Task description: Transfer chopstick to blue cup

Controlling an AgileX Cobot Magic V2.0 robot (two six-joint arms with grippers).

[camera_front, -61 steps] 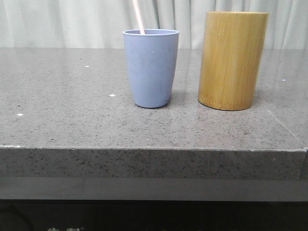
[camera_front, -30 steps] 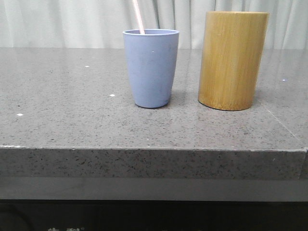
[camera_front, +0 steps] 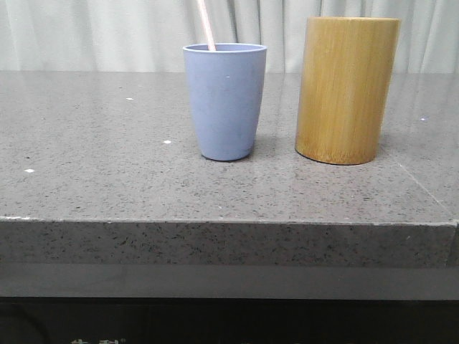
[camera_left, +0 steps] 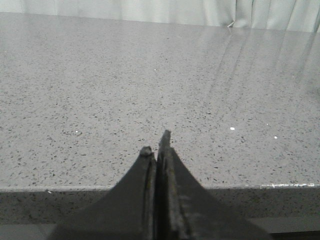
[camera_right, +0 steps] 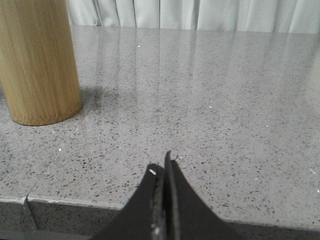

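The blue cup (camera_front: 225, 100) stands upright near the middle of the grey stone table. A thin pinkish chopstick (camera_front: 206, 25) stands in it, leaning left, with only its upper end showing above the rim. The tan bamboo holder (camera_front: 346, 89) stands to the cup's right and also shows in the right wrist view (camera_right: 37, 60). My left gripper (camera_left: 157, 145) is shut and empty, low at the table's front edge. My right gripper (camera_right: 162, 165) is shut and empty at the front edge, right of the bamboo holder. Neither gripper shows in the front view.
The grey speckled table (camera_front: 107, 158) has a front edge (camera_front: 215, 222) close to both grippers. A pale curtain (camera_front: 107, 32) hangs behind the table. A seam (camera_front: 423, 190) runs across the table at the right.
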